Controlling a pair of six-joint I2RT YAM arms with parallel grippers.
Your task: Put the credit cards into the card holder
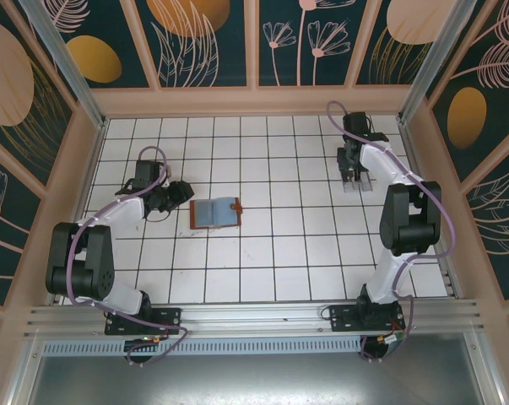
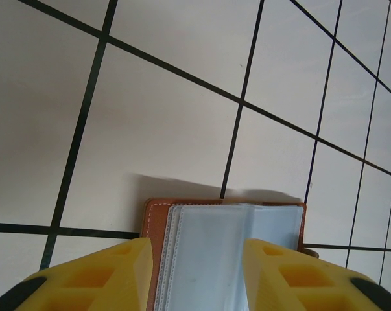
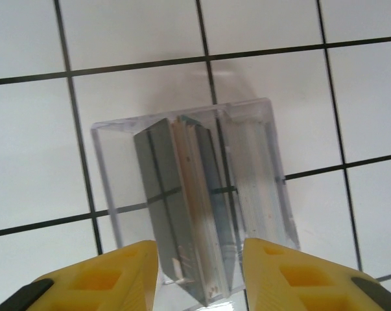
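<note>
Left fingers (image 2: pixel 117 275) parted and empty, just short of card holder (image 1: pixel 215 213), lying open mid-bench, unpinned: liable to slide or fold shut during insertion. Right fingers (image 3: pixel 124 275) apart above credit cards (image 3: pixel 182 207), standing on edge in clear box (image 3: pixel 253 168); grip not determinable; likely risk of lifting several together. White tiled bench (image 1: pixel 279 253); floral panelled walls (image 1: pixel 203 34).

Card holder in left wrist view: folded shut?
No, the card holder lies spread open, with its clear inner side facing up.
</note>
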